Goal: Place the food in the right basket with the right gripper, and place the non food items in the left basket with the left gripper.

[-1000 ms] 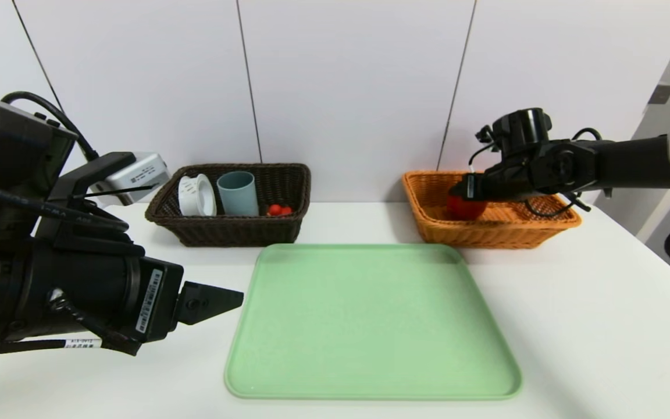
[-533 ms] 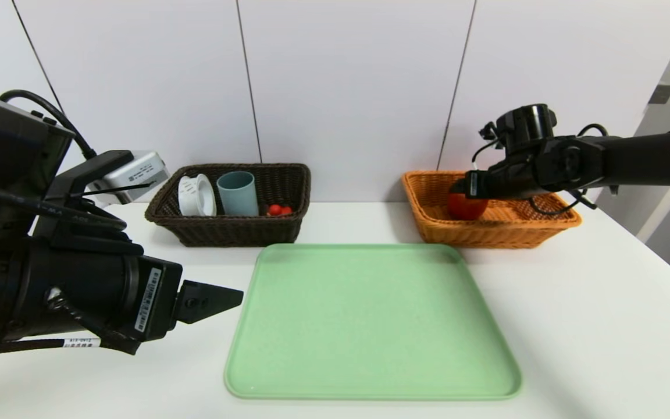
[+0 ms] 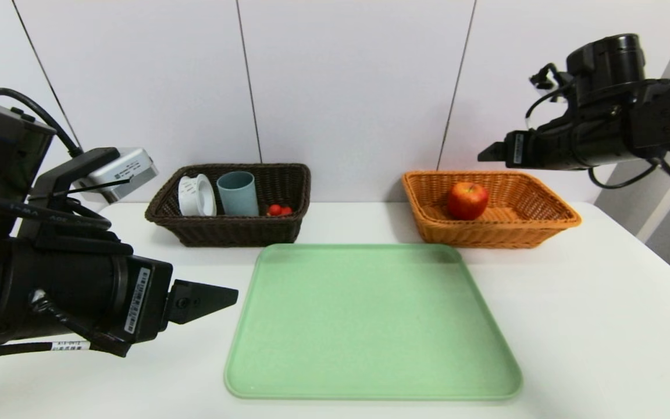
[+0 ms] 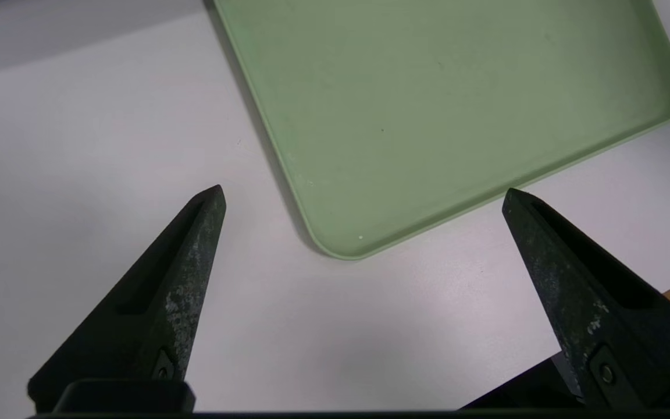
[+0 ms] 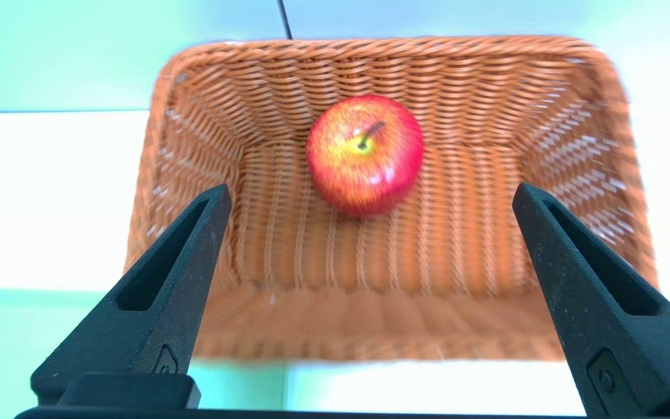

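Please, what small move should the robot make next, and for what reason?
Probably the right tool should draw back from the orange basket to a resting position. The apple lies alone in that basket, free of the open tool above it. The green tray holds nothing, and the dark basket already has items inside, so no item seems left to sort. The left tool hangs open near the tray's corner.
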